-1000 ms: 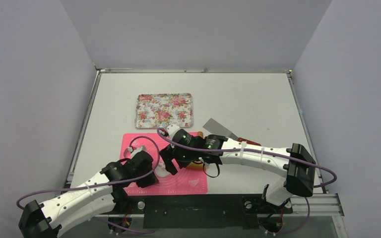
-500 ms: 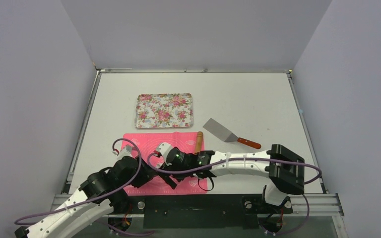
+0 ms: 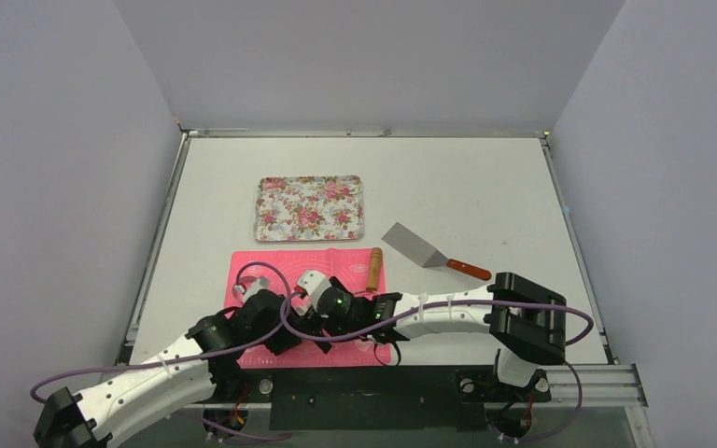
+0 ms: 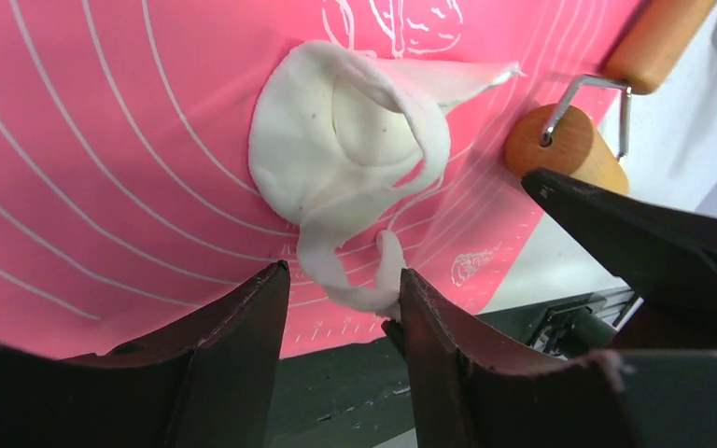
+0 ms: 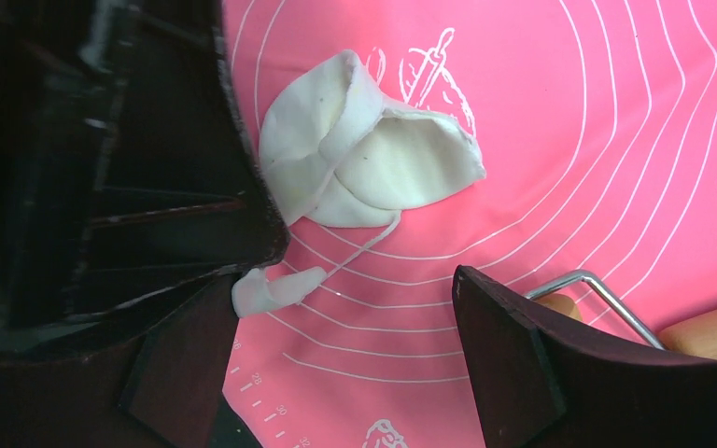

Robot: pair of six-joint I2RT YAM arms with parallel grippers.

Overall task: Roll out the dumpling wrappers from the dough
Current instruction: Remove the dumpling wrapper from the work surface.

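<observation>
From above I can't see the dough at all. Both wrists crowd over the near part of the pink mat and hide it. A second ago the right arm reached farther out, covering the rolling pin and part of the spatula. Both now lie bare: the pin at the mat's right edge, the spatula on the table right of the floral tray. Only the wrist cameras show the dough – a folded white lump on the mat, a thin strand trailing off it. The left gripper has its fingers released, the strand's end touching one tip. The right gripper is spread wide, holding nothing.
</observation>
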